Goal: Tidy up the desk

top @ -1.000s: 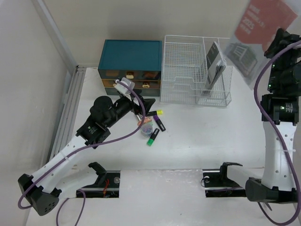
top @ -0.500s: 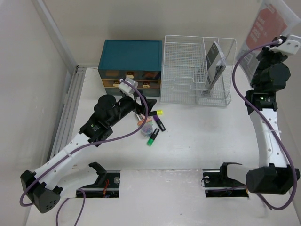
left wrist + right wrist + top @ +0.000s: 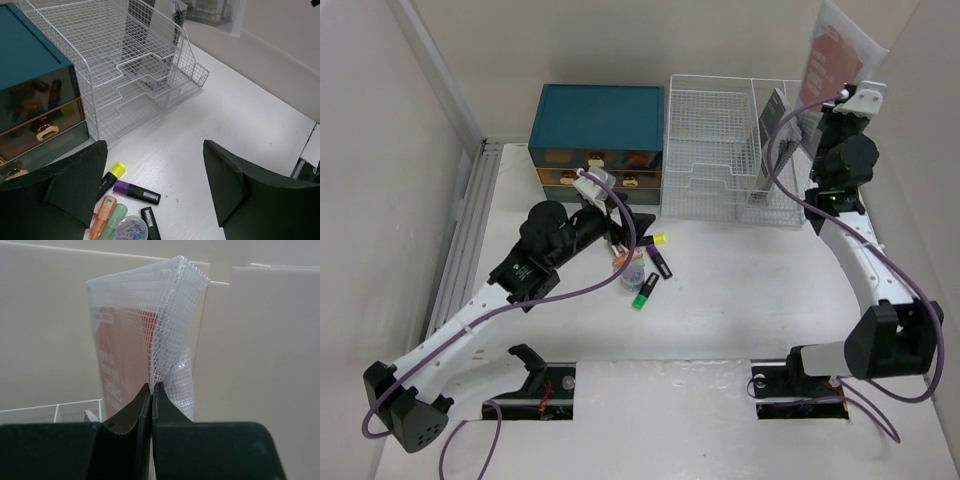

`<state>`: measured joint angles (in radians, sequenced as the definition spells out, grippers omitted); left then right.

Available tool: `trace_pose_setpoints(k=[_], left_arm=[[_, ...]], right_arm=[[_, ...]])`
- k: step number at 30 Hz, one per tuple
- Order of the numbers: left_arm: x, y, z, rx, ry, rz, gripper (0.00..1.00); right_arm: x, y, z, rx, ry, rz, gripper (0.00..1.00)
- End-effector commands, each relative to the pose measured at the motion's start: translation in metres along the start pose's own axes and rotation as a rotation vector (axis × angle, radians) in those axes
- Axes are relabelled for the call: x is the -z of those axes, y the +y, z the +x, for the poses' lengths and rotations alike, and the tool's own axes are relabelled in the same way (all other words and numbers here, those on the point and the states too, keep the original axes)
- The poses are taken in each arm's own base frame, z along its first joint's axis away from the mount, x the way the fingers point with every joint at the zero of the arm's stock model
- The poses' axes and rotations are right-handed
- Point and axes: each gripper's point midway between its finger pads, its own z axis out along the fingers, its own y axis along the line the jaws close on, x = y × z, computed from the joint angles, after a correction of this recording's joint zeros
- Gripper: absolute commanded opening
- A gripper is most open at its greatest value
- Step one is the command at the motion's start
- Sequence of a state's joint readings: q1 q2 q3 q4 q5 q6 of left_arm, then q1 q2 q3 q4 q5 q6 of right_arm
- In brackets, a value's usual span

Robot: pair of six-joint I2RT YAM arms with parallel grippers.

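Note:
The desk [image 3: 750, 290] is a wide white tabletop. My left gripper [image 3: 632, 226] [image 3: 155, 165] hovers open over a cluster of pens: a yellow highlighter [image 3: 111, 176], a purple marker [image 3: 136, 192], a black marker [image 3: 150, 222], an orange one [image 3: 102, 216] and a round tub of paper clips [image 3: 131, 230]. Nothing sits between its fingers. My right gripper [image 3: 832, 100] [image 3: 151, 386] is raised by the wire rack's right end, shut on the lower edge of a clear mesh pouch [image 3: 838, 48] [image 3: 145, 340] with a red booklet inside.
A teal drawer box [image 3: 598, 120] [image 3: 30, 85] stands at the back left. Beside it is a white wire-mesh file rack [image 3: 720, 150] [image 3: 130, 60] with a dark booklet [image 3: 775, 140] upright in its right slot. A green highlighter [image 3: 643, 292] lies nearest the front.
The right arm has swung left from the far right edge toward the rack, carrying the pouch with it. The left arm has barely shifted.

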<state>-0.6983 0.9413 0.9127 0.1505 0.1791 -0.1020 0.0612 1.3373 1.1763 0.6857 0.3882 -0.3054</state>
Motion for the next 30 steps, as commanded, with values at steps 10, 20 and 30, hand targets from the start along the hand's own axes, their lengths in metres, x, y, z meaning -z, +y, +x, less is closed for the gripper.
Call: trace_pose_setpoints(k=[10, 20, 30], left_arm=[[-0.002, -0.004, -0.005, -0.012, -0.012, 0.025, 0.74], [-0.011, -0.001, 0.007, -0.007, 0.024, 0.019, 0.74], [-0.012, 0.0, 0.008, -0.006, 0.033, 0.018, 0.74]], right_arm=[[-0.014, 0.022, 0.004, -0.019, -0.193, 0.062, 0.0], [-0.022, 0.02, 0.046, -0.067, -0.207, 0.064, 0.0], [-0.041, 0.001, 0.086, -0.265, -0.17, -0.037, 0.0]])
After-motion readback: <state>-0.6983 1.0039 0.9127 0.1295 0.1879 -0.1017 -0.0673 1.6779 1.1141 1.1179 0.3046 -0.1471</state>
